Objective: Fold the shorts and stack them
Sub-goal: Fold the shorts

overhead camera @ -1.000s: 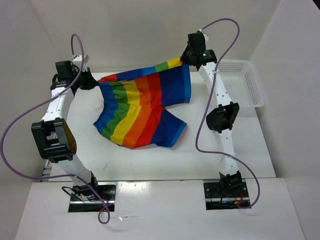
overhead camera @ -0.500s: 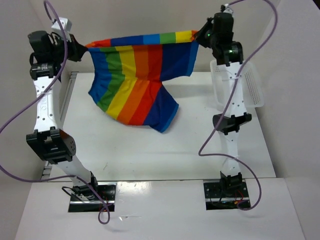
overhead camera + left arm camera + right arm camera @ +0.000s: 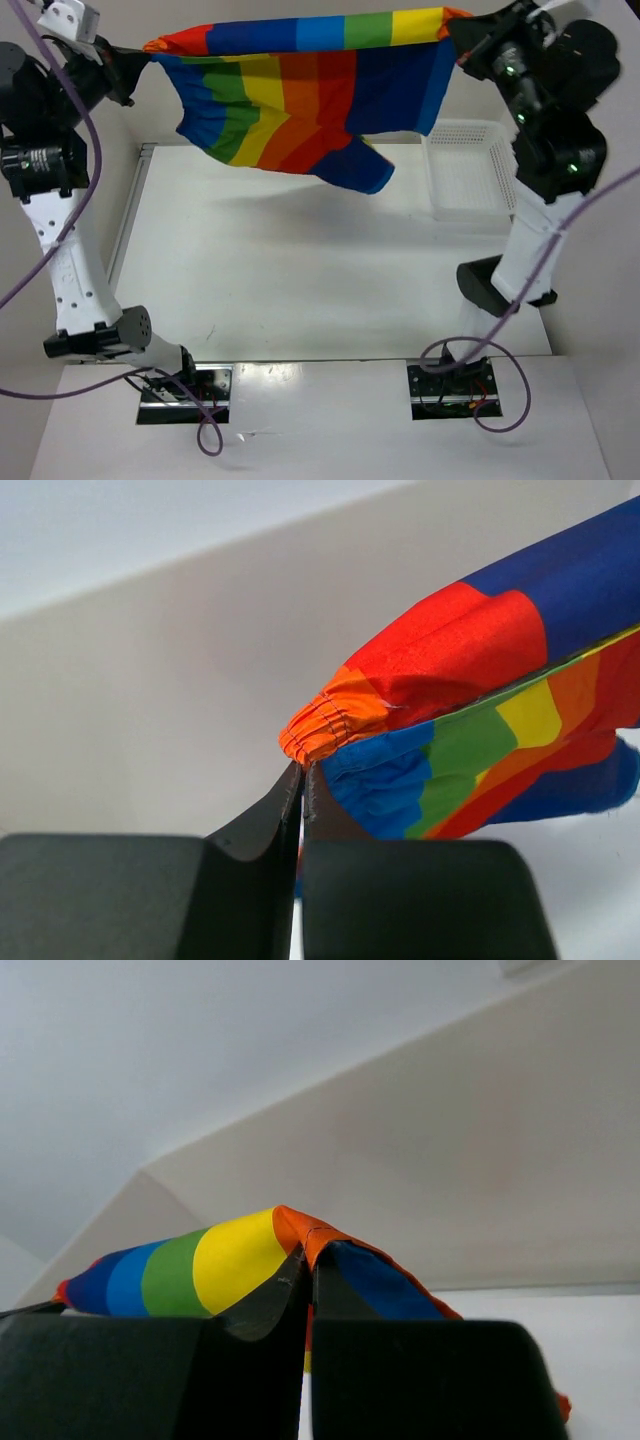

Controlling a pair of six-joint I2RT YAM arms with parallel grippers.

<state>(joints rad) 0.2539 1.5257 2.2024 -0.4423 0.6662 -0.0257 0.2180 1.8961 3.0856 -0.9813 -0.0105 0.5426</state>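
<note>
Rainbow cloth up high. From overhead, the shorts point(image 3: 300, 90) are hanging stretched btwn both arms, well above the white table point(image 3: 300, 290) and not touching it. L gripper point(image 3: 143, 52) is pinching the red/orange corner at the left end. R gripper point(image 3: 452, 30) is pinching the yellow/orange corner at the right end. Top edge is running nearly level, w/ stripes going red, blue, lt blue, green, yellow from left to right. Lower part is drooping in a loose fold, w/ a blue leg tip hanging lowest, centre-right. White mesh basket point(image 3: 470, 175) is sitting on the table's right side, partly hidden by the R arm and apart from the cloth.

L wrist cam: fingers point(image 3: 260, 825) are pressing together w/ fabric going in btwn them. Gathered orange waistband point(image 3: 325, 725) is bunching just above the tips. Red and blue panels are spreading off to the right, w/ blue, green, yellow stripes below.

R wrist cam: this pair is likewise clamping tight on an orange-edged fold right at the tips. Yellow, green, blue stripes are trailing left, and a dark blue panel is falling right. Pale wall point(image 3: 450, 1160) is showing behind.
</note>
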